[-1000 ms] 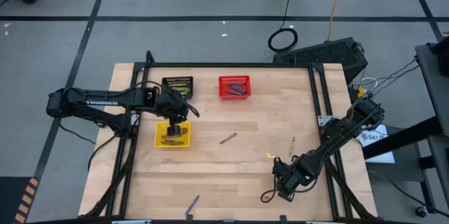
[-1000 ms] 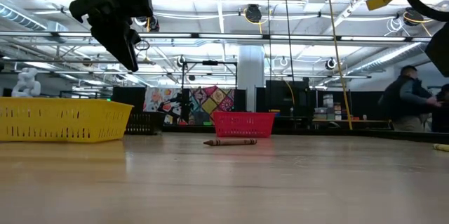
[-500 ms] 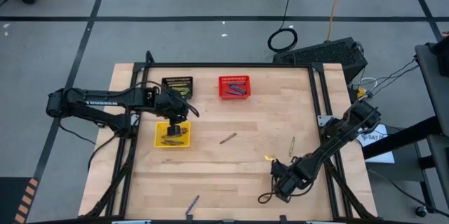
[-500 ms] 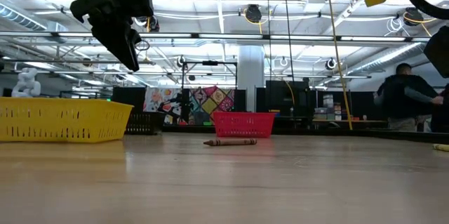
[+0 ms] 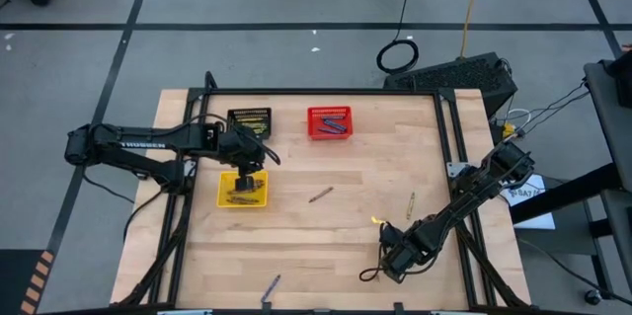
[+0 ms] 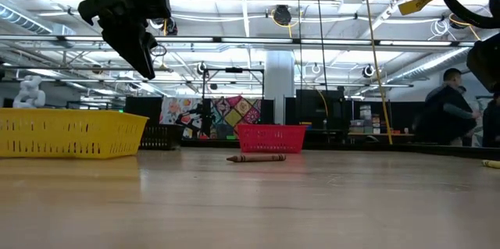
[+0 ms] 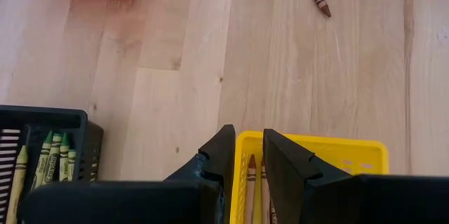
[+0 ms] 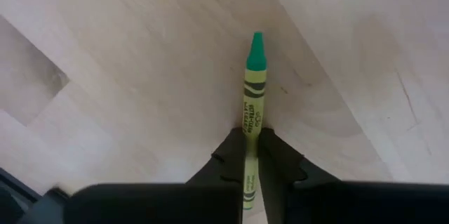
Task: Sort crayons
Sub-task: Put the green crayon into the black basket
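Fingers above yellow basket

My overhead camera looks straight down on the whole pale wooden table, while my low one sits at tabletop level facing the room. Both share the red plastic basket; my wrist cameras look closely at the boards.

Crayons, sorted in part:
- Green crayon: paper-wrapped, flat under the jaws of the right gripper, tip pointing away, lower right of centre in the high view.
- Brown crayon: flat on the desk, centre.
- Yellow-green crayon: flat, right.
- Blue crayon: flat, bottom edge.
- Others lie in the three baskets, upper left.
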